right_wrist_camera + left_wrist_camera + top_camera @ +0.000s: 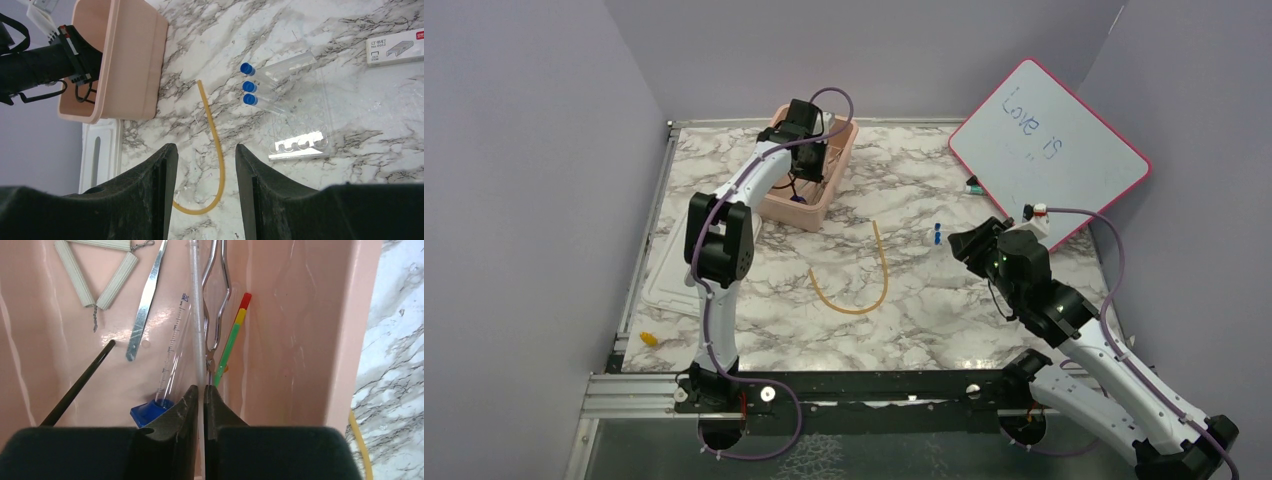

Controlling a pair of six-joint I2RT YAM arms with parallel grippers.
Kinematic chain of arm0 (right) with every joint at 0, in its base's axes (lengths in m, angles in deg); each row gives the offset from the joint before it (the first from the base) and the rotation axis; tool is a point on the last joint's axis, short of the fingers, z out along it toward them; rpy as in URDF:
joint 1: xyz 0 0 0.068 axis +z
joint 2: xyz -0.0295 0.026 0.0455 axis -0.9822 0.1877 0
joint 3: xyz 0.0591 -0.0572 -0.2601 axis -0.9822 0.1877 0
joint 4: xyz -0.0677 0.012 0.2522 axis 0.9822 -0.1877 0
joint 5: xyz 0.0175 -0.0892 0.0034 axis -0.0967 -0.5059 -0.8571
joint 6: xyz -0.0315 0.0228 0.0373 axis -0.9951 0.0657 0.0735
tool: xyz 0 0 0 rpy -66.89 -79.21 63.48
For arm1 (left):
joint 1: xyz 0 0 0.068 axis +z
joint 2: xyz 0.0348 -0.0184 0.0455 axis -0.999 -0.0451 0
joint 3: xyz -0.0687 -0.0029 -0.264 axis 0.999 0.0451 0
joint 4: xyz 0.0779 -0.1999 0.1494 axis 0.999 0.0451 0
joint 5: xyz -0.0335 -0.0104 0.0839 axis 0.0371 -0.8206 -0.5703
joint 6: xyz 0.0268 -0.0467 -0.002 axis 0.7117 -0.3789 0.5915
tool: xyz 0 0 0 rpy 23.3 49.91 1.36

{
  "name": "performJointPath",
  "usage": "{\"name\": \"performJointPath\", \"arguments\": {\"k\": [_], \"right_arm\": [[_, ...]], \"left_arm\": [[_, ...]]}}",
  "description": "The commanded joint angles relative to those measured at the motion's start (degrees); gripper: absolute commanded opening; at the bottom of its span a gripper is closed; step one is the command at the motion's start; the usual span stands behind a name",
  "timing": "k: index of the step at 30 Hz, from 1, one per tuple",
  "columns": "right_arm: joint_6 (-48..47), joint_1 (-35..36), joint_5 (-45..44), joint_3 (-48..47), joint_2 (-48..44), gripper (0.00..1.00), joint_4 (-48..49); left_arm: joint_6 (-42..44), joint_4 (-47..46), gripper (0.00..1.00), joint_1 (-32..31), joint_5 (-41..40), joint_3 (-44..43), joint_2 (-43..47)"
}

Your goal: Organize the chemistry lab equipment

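Beside the tub wall (pixel 350 315), left claw (pixel 202 400) pinches a clear rod (pixel 196 315); right claw (pixel 206 165) gapes toward amber tube (pixel 212 130).

Left fingers (pixel 175 415): black
Right fingers (pixel 150 195): black
Pipette (pixel 196 300): clear, held between the left fingers
Stick (pixel 231 340): banded green, yellow and red, just right of the left fingertips
Cylinder (pixel 172 347): clear, blue marks, blue foot, just left of the left fingertips
Tongs (pixel 210 357): silver
Rod (pixel 80 382): black
Triangle (pixel 75 275): cream
Tub (pixel 310 315): pink
Tube (pixel 214 130): amber, seen ahead of the right fingers
Caps (pixel 248 86): blue
Table (pixel 240 30): white, veined grey like marble
Whiteboard (pixel 1064 150): white, red frame, blue writing
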Motion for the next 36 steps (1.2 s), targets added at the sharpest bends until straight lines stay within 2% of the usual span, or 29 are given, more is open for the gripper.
{"name": "performJointPath", "arguments": {"k": [1, 5, 10, 18, 23, 30, 36], "right_arm": [[-0.1, -0.3, -0.7, 0.5, -0.1, 0.50, 1.8], [-0.3, -0.3, -0.8, 0.5, -0.2, 0.50, 1.9], [-0.7, -0.3, -0.4, 0.6, 0.1, 0.51, 2.0], [-0.4, -0.3, 1.3, 1.1, 1.1, 0.51, 2.7], [-0.7, -0.3, 1.2, 0.5, 1.1, 0.51, 1.9], [-0.4, -0.3, 0.5, 0.0, -0.6, 0.51, -0.1], [0.5, -0.3, 0.2, 0.2, -2.1, 0.51, -0.9]], "left_arm": [[-0.9, -1.8, 0.16, -0.1, 2.1, -1.3, 1.2], [-2.7, -1.8, 0.25, -0.1, 1.8, -1.7, 3.2], [-6.4, -3.5, 0.38, -0.8, 2.3, -0.5, 9.7], [-7.8, -3.9, 0.55, -7.9, 1.2, 4.9, 22.4], [-7.4, -5.2, 0.58, -14.8, 2.0, 13.6, 30.4], [-10.7, -11.1, 0.58, -23.1, 5.2, 32.2, 40.0], [-14.0, -15.0, 0.59, -27.0, 4.6, 44.2, 40.0]]}}
